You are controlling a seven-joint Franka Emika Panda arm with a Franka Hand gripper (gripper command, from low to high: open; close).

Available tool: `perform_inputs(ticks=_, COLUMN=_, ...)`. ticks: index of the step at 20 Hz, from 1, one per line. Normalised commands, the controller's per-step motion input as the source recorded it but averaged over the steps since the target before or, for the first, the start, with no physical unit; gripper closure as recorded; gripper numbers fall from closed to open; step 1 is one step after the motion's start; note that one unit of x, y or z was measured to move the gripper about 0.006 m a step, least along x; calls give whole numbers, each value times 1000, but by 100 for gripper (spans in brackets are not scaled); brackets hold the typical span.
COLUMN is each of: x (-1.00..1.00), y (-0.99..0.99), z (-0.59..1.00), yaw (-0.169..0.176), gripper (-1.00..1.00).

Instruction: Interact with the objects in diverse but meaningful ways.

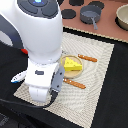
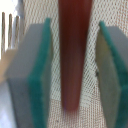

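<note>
The brown sausage (image 2: 74, 55) is held directly between the fingers (image 2: 37, 75) — long axis running along the pads — which are closed on it.

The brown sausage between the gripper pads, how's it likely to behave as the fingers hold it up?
The brown sausage looks like a smooth rounded toy cylinder, so it may roll or squirm between the flat pads. It seems rigid, probably not floppy. It's slim and likely light, held above the woven placemat.
</note>
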Motion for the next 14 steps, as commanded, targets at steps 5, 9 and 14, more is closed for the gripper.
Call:
perform_inputs(ticks=5, x=-99, y=-26, z=298, yaw=17, gripper=-100)
perform_inputs(ticks=9, x=-436, y=269, z=882, yaw=11, gripper=-100)
perform_inputs(ticks=14, x=-711, y=573, z=591, yaw=43, gripper=-100)
